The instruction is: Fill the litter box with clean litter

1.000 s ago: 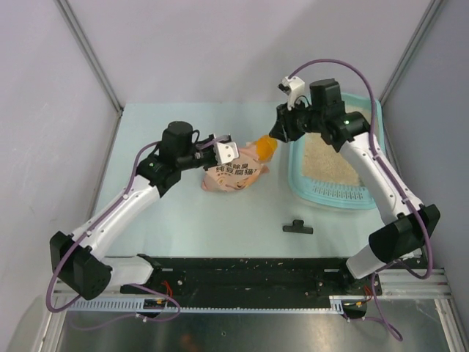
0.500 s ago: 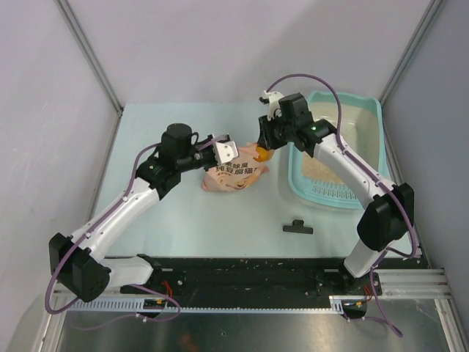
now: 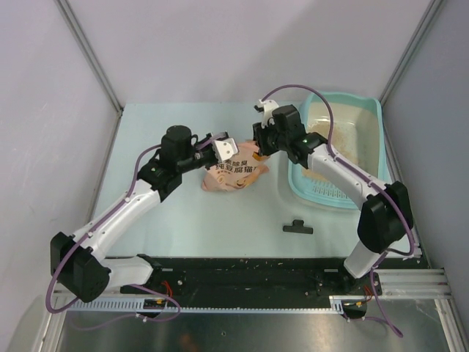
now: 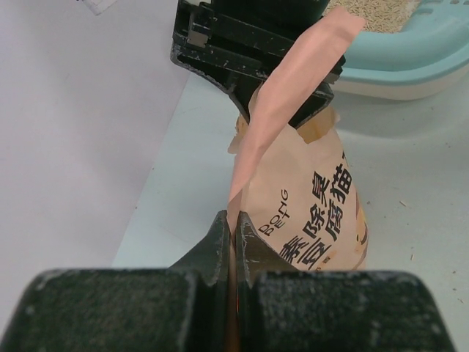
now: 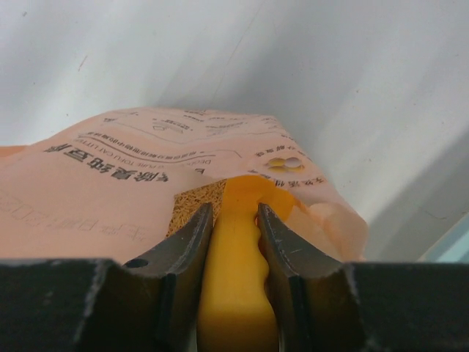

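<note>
The light-teal litter box [image 3: 372,111] stands at the right with pale beige litter [image 3: 350,139] in it; its rim shows in the left wrist view [image 4: 410,66]. The pink-orange printed bag [image 3: 233,176] lies at the table's middle. My left gripper [image 3: 226,150] is shut on the bag's top edge [image 4: 286,110]. My right gripper [image 3: 261,147] is shut on the orange scoop's handle [image 5: 236,271], and the scoop's head is pushed into the bag's open mouth [image 5: 220,191], where beige granules [image 5: 194,205] show.
A small black clip [image 3: 298,227] lies on the table in front of the litter box. Grey walls close in the table at the back and sides. The black base rail [image 3: 242,275] runs along the near edge.
My right gripper has swung left with the scoop from just beside the bag down to the bag's mouth and put the scoop in. The left gripper has held still on the bag.
</note>
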Motion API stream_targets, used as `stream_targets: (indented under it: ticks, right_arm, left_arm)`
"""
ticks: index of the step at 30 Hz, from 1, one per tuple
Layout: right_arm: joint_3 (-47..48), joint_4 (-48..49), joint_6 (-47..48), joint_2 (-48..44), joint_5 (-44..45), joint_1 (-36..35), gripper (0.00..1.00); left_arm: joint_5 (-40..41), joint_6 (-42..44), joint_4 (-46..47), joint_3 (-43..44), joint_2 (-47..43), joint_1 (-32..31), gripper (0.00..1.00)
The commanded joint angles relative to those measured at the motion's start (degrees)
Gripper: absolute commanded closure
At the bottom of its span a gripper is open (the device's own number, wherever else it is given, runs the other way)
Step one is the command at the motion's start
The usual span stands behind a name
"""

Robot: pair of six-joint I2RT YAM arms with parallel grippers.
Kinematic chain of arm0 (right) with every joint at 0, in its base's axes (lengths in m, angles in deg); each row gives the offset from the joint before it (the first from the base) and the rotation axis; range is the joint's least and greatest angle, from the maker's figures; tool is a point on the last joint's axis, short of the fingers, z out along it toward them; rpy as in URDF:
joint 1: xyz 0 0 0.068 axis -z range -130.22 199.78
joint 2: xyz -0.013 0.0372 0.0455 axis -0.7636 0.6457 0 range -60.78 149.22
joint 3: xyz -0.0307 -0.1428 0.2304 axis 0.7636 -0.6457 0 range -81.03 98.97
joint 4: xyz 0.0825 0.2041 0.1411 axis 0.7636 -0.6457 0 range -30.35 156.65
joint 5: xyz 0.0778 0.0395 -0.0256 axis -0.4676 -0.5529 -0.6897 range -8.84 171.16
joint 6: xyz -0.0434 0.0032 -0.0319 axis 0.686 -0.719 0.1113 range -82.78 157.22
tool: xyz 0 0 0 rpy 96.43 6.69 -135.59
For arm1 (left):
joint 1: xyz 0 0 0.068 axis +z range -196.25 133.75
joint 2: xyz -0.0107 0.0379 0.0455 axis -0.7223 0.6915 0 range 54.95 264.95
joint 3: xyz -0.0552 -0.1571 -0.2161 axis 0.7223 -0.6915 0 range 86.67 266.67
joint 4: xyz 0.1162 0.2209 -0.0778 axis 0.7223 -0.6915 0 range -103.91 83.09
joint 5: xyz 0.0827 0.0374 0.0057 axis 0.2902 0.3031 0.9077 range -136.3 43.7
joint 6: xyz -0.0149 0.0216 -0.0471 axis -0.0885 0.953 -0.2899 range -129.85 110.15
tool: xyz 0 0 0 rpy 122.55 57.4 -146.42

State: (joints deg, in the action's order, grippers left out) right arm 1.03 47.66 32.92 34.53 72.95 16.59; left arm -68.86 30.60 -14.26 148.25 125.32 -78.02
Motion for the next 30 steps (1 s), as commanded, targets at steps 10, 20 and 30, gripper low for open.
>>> stream_targets:
  ticks: [10, 20, 30]
  right_arm:
    - [-2.70, 2.90, -17.30, 3.66, -23.16, 9.01, 1.00]
    - [-4.62, 15.79, -29.80, 6.65, -41.34, 13.67, 1.00]
    - [-7.97, 27.95, -43.51, 6.12, -40.32, 19.90, 1.00]
  left_arm:
    - [-2.48, 1.92, 13.24, 3.37, -0.06, -1.37, 1.00]
    - [-0.64, 6.83, 10.70, 5.65, 1.70, -2.15, 1.00]
    - [1.39, 7.19, 9.73, 5.83, 2.14, -3.39, 1.00]
